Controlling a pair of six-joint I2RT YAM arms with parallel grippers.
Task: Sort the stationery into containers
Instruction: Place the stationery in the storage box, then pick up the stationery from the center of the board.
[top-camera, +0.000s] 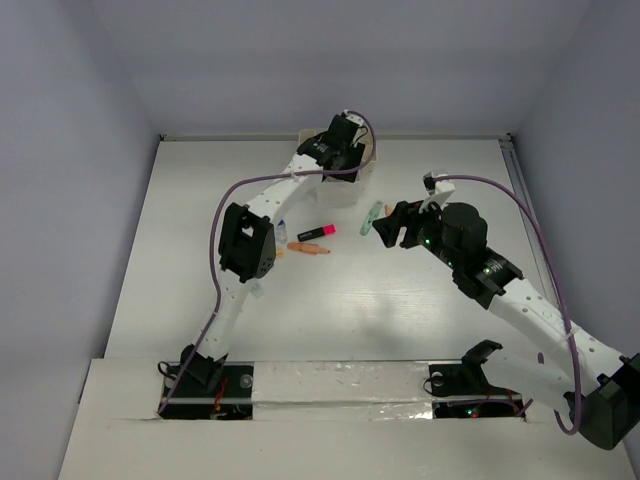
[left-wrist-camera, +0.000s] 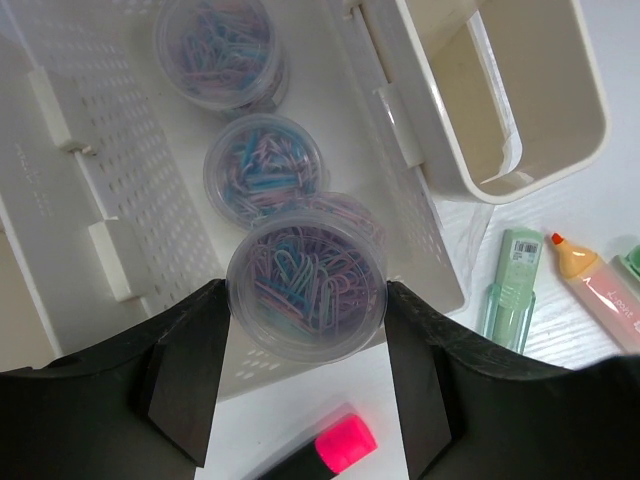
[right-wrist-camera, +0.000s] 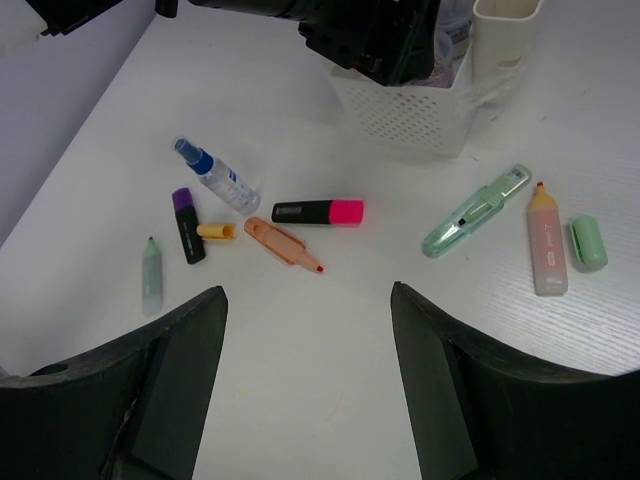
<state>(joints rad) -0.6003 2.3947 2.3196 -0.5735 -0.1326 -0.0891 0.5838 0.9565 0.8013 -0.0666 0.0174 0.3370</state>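
1. Pale grey walls are seen on three sides of a flat white bench.
2. The left arm is stretched far out to the back of the bench and is bent at the elbow. The right arm is reached in toward the middle from the right side.
3. A white box with little holes in its walls is set at the back edge of the bench. A cream cup is seen right against one side of it.
4. The left hand is pointed down over the white box. It is about half closed, and a round tub full of paper clips is pinched between its two fingers. The tub is held above the big middle part of the box.
5. The right hand is held above the bench. Its fingers are spread wide and nothing is gripped.
6. Two more tubs of paper clips are seen lying in the big middle part of the box.
7. These are left lying on the bench near the box: a peach marker, a mint green marker, a pink and black marker, an orange marker and a blue-capped bottle.
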